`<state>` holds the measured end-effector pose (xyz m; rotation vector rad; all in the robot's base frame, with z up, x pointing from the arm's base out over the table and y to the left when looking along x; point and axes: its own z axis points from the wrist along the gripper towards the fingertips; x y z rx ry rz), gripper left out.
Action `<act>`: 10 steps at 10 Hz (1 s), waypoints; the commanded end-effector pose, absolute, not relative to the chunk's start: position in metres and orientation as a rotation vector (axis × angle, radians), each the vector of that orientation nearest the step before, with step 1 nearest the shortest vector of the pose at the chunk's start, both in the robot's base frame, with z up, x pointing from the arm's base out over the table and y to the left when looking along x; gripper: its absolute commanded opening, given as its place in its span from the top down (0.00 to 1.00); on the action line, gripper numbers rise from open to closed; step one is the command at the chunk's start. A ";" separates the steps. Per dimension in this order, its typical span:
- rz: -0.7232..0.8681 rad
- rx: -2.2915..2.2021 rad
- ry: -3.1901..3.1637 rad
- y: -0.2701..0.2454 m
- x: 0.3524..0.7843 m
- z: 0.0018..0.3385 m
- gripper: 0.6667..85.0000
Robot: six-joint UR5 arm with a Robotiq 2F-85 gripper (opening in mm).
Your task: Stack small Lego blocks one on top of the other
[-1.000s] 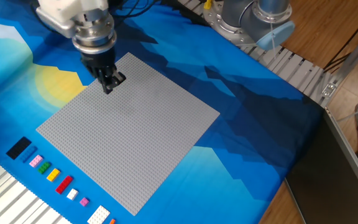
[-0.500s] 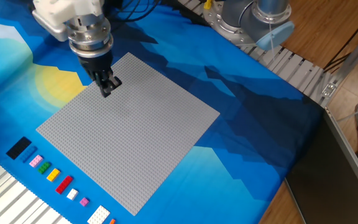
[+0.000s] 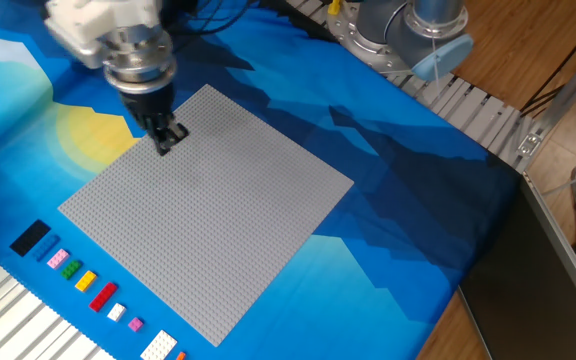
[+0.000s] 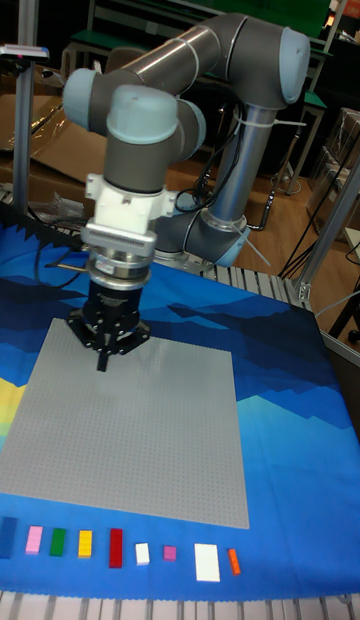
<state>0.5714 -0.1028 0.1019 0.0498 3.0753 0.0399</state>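
The small Lego blocks lie in a row on the blue cloth along the front edge: black (image 3: 31,237), blue, pink (image 3: 56,258), green (image 3: 68,268), yellow (image 3: 86,281), red (image 3: 103,295), a small white one (image 3: 116,312) and purple (image 3: 135,324). The tall fixed view shows the same row, from blue past red (image 4: 116,547) to orange (image 4: 233,561). All lie apart in one layer. My gripper (image 3: 167,140) hangs over the far left corner of the grey baseplate (image 3: 218,230), fingers together, holding nothing, well away from the blocks. Its tip (image 4: 103,362) points straight down.
A larger white block (image 3: 160,346) lies near the row's right end. The arm's base (image 3: 408,30) stands at the back right beside a metal rail (image 3: 478,110). Ribbed aluminium (image 3: 18,325) borders the cloth at the front left.
The gripper has drifted a little to the left over the baseplate's far corner. The blocks have not moved.
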 end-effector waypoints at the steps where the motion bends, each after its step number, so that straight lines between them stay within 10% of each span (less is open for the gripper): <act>1: 0.015 -0.044 3.093 -0.153 0.606 0.093 1.00; 10: 0.049 0.255 3.112 -0.138 0.614 0.067 1.00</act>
